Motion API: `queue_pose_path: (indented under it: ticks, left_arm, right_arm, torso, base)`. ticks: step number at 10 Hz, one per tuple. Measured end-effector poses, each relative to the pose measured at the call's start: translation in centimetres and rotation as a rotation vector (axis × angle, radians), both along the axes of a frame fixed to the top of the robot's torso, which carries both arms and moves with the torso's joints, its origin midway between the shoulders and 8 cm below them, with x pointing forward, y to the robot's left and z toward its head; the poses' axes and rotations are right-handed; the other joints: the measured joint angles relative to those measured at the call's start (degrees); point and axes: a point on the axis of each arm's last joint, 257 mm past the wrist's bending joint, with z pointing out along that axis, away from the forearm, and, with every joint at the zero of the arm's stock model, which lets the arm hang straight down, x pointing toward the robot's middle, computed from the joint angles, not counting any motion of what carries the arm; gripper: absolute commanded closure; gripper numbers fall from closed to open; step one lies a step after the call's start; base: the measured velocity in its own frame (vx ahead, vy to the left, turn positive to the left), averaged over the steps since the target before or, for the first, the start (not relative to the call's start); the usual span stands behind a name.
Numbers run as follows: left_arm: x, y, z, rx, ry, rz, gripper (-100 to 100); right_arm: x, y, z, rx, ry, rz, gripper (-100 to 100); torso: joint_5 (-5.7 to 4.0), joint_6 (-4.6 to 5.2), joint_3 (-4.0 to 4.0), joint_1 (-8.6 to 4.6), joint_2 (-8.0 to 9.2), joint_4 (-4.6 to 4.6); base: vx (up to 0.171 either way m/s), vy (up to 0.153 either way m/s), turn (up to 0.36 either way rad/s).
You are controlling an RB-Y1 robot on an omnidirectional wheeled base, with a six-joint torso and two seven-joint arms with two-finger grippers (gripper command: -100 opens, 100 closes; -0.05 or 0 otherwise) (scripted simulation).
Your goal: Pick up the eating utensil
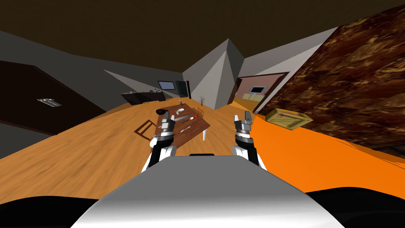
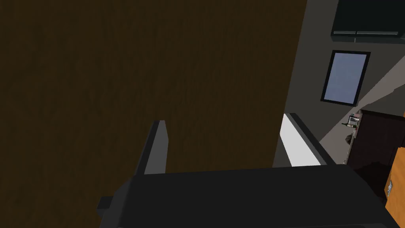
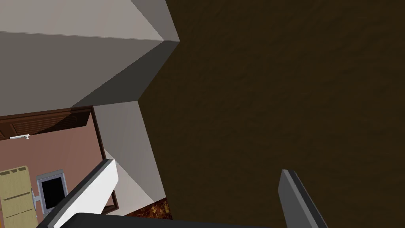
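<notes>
Left gripper is held up over the near end of the brown table, fingers spread apart. A silvery utensil lies on the tabletop just right of it. Right gripper is well off past the table's edge, spread wide too.

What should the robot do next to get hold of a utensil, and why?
Probably roll forward, bearing slightly left, toward the table. A spoon-like utensil lies near the table's front edge, and the table looks to be some way ahead. The left gripper and right gripper are both open, empty and pointing upward, so nothing seems within reach yet.
</notes>
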Motion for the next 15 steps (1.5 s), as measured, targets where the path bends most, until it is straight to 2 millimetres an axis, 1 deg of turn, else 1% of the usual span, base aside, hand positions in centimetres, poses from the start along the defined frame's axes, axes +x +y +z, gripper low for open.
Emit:
queue_pose_path:
  ticks: [2,4,8,9,10,15]
  left_arm:
    - [0.9,0.3,-1.6,0.031,0.056,-0.010,-100]
    - [2.5,0.8,-3.8,0.050,0.128,-0.011,-100]
    - [4.6,2.1,-6.5,0.060,0.222,-0.001,-100]
    - [5.7,2.9,-7.4,0.062,0.258,0.006,-100]
    - [6.5,3.9,-9.0,0.061,0.307,0.015,-100]
    - [8.1,6.2,-13.7,0.048,0.453,0.043,-100]
  right_arm:
    - [0.0,0.0,0.0,0.000,0.000,0.000,0]
    - [0.0,0.0,0.0,0.000,0.000,0.000,0]
    - [0.0,0.0,0.0,0.000,0.000,0.000,0]
    - [0.0,0.0,0.0,0.000,0.000,0.000,0]
    - [0.0,0.0,0.0,0.000,0.000,0.000,0]
    - [0.0,0.0,0.0,0.000,0.000,0.000,0]
  torso:
    - [0.00,0.00,-0.01,0.01,-0.01,0.00]
    - [0.01,-0.01,-0.01,0.01,-0.01,-0.01]
    - [0.01,0.00,0.00,0.02,-0.01,0.00]
    - [0.01,0.00,-0.01,0.04,-0.01,0.00]
    - [0.02,-0.01,0.00,0.05,0.01,0.00]
    - [0.01,0.00,0.01,0.02,0.02,0.00]
  base:
    - [0.000,-0.003,0.031]
    - [-0.002,-0.001,0.022]
    - [-0.004,0.002,0.040]
    - [-0.011,0.006,0.073]
    - [-0.008,0.004,0.018]
    - [-0.007,0.005,0.039]
